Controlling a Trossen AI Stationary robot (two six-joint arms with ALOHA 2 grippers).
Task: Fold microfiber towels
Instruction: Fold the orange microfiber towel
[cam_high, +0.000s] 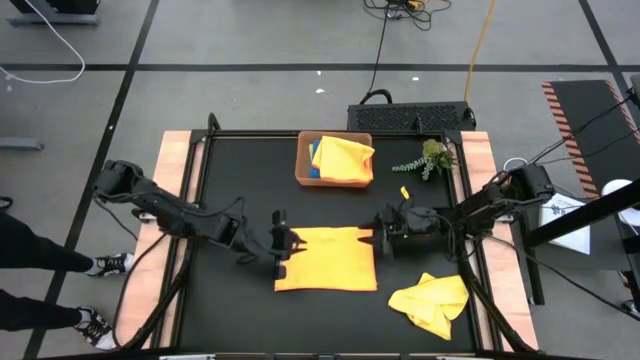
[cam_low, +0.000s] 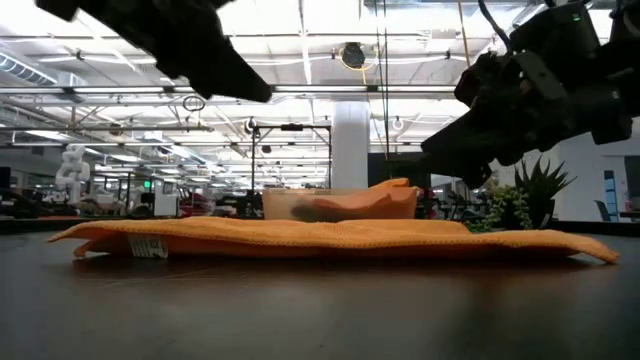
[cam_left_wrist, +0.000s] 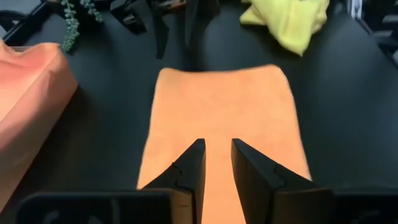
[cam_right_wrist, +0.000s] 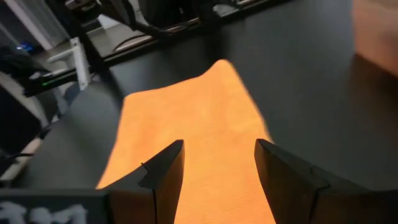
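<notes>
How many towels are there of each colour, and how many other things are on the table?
Orange towel, flat between both grippers: 1
Yellow towels, one crumpled, one in the tray: 2
Blue towel, in the tray: 1
Brown tray: 1
Plant sprig: 1
Total: 6

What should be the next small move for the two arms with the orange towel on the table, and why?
Probably each claw should lower onto its own end of the orange towel and pinch it for the next fold. The towel lies flat between them, not held. The left claw is above its left edge, fingers slightly apart; the right claw is above the right edge with jaws open.
</notes>
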